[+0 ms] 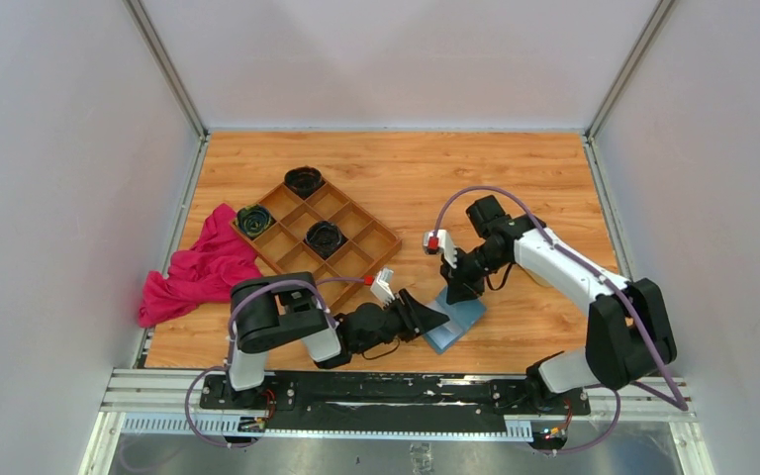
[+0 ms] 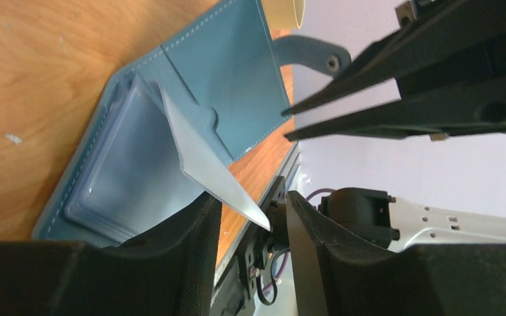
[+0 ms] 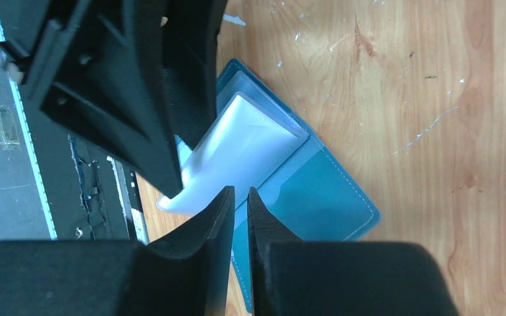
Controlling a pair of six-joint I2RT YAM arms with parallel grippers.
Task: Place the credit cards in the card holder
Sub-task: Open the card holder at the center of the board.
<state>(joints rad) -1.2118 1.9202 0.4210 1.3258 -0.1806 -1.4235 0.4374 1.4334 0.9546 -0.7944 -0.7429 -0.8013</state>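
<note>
The teal card holder (image 1: pixel 462 324) lies open on the wood near the front edge, its snap tab (image 2: pixel 309 56) sticking out. One whitish credit card (image 2: pixel 197 158) stands tilted in its lighter slotted half (image 2: pixel 125 178). The card's free corner hangs in the gap between the fingers of my left gripper (image 2: pixel 250 201), which is open and low beside the holder (image 1: pixel 437 319). My right gripper (image 3: pixel 239 192) hovers over the holder's plain half (image 3: pixel 323 191) with its tips at the pocket edge. Its jaws stand nearly together with nothing in the thin slit. Other credit cards are out of view.
A brown wooden compartment tray (image 1: pixel 329 230) holding dark round objects (image 1: pixel 304 180) sits at the back left, and a pink cloth (image 1: pixel 198 267) lies beside it. The metal base rail (image 1: pixel 396 381) runs just in front of the holder. A cream rim (image 2: pixel 283 10) shows beyond the holder.
</note>
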